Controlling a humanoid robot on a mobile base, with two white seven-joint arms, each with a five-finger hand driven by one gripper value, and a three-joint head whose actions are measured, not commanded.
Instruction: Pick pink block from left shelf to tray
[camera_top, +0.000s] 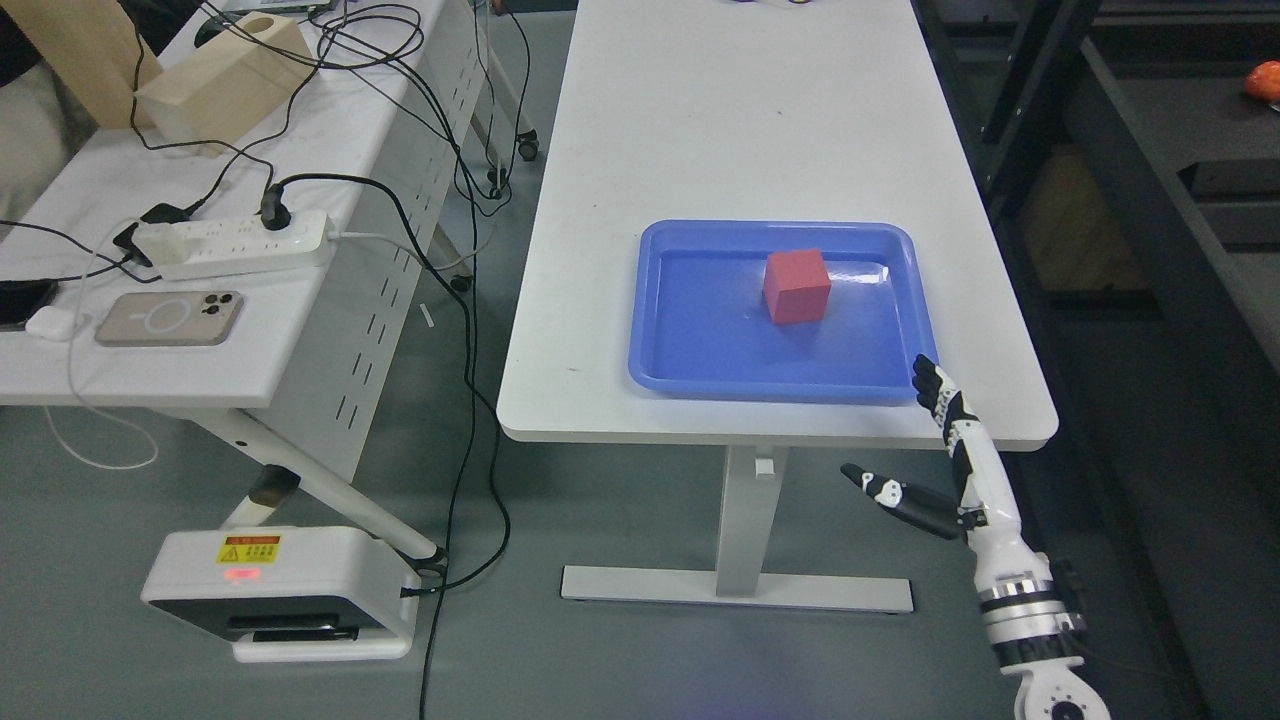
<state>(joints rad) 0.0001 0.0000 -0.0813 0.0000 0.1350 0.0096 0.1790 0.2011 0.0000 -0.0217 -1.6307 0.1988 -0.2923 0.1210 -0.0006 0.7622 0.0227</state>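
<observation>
Presently the block (797, 286) sits upright inside the blue tray (700, 372), toward its rear right, clear of every wall; it reads more red than pink in this light. The tray lies flat on the white desk (700, 120), near the front edge. By that evidence the placing step appears done.

The right hand (915, 450) is low at the desk's front right corner, empty, fingers straight and thumb splayed wide to the left. Its fingertips (925, 372) show against the tray's near right corner; whether they touch the rim cannot be told. The left hand is not visible.

Risks noted:
- A forward or leftward sweep of the hand could knock the tray's corner and slide or turn it, shifting the block within.
- A rise from this position could catch the desk edge from below, since the thumb and forearm sit beneath it.
- The tray lies close to the front edge, so a hard nudge might push it partly over.

Cables trail on the floor (480, 420) to the left, well apart from the arm.
</observation>
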